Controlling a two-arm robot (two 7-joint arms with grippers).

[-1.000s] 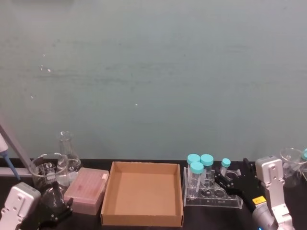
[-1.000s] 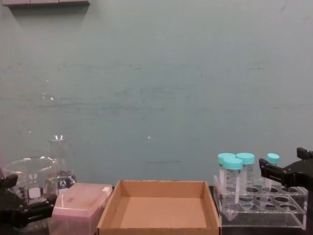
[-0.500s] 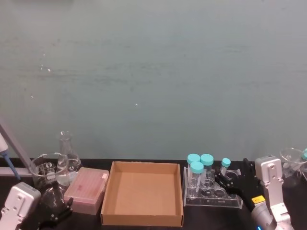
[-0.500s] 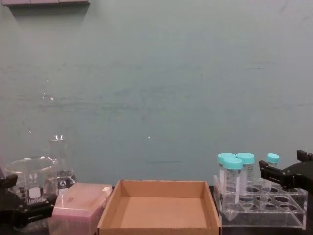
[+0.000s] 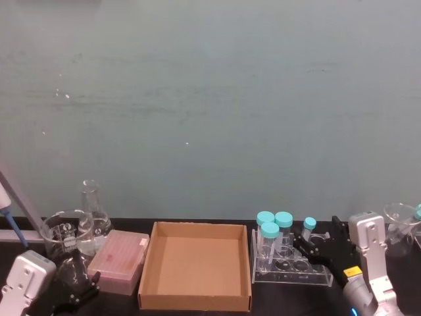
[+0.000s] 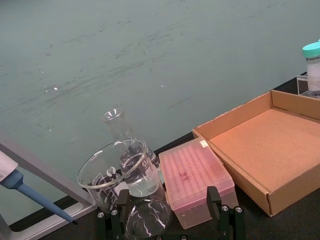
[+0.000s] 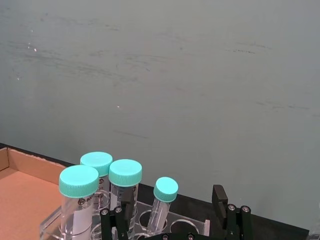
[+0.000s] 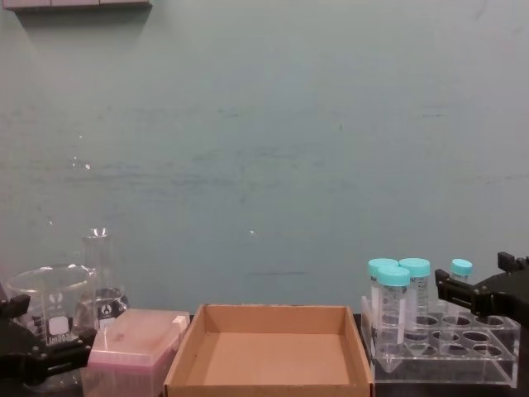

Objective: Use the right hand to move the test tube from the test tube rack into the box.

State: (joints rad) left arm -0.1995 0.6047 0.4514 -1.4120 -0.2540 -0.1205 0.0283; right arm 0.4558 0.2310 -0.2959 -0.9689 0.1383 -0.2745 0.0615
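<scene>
Test tube (image 5: 308, 226) stands one hole in from the right end of the clear test tube rack (image 5: 289, 271), right of three wider capped tubes (image 5: 271, 230). It leans a little in the right wrist view.

Handling, our call: light, stiff plastic with a smooth wall, so slippery. The rack hole looks loose on it, so a nudge may tip it. Best hold, we think, is the upper wall just under the small teal cap (image 7: 165, 189). Squeeze moderately, then lift straight up until the tip clears both tiers.

Right pincer (image 5: 317, 237) is released and holds nothing, low at the right end of the rack. The tube sits just ahead of the gap between its fingers and lined up with it. As far as we can tell, they are not touching.

Cardboard box (image 5: 195, 263) lies just left of the rack on the worktop (image 5: 283, 297). Left pincer (image 5: 77, 294) is parked near left by the beaker (image 5: 64, 234), fingers spread.
</scene>
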